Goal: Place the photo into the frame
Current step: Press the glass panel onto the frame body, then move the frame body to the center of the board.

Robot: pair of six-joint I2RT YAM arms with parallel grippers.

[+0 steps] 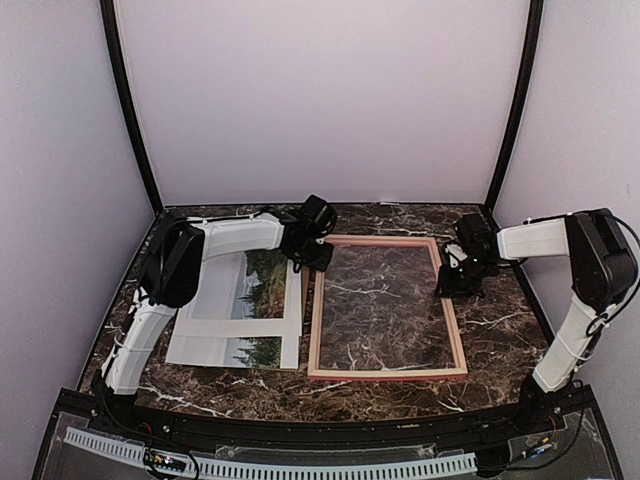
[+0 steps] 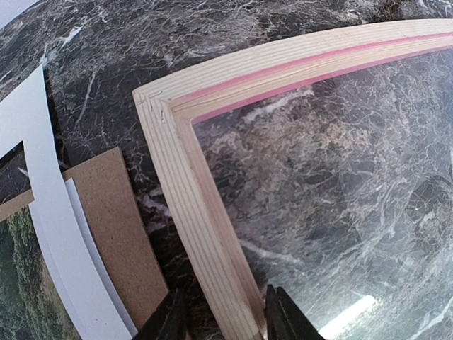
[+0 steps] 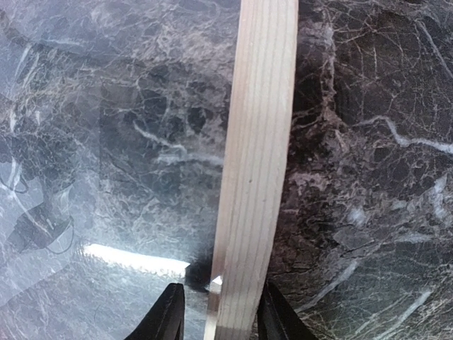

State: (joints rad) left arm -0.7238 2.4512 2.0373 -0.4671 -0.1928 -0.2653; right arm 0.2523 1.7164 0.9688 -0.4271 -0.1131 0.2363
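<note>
Top view: the frame (image 1: pixel 385 373) lies flat mid-worktop (image 1: pixel 500 330) with its pale back up, probably so it can receive the photo (image 1: pixel 262 290), which lies just beside it under a white mat (image 1: pixel 225 328).

Left wrist: the left end effector (image 2: pixel 225 322) straddles the frame's left rail, narrowly open and not visibly gripping.

Right wrist: the right end effector (image 3: pixel 216 319) likewise brackets the right rail.
</note>
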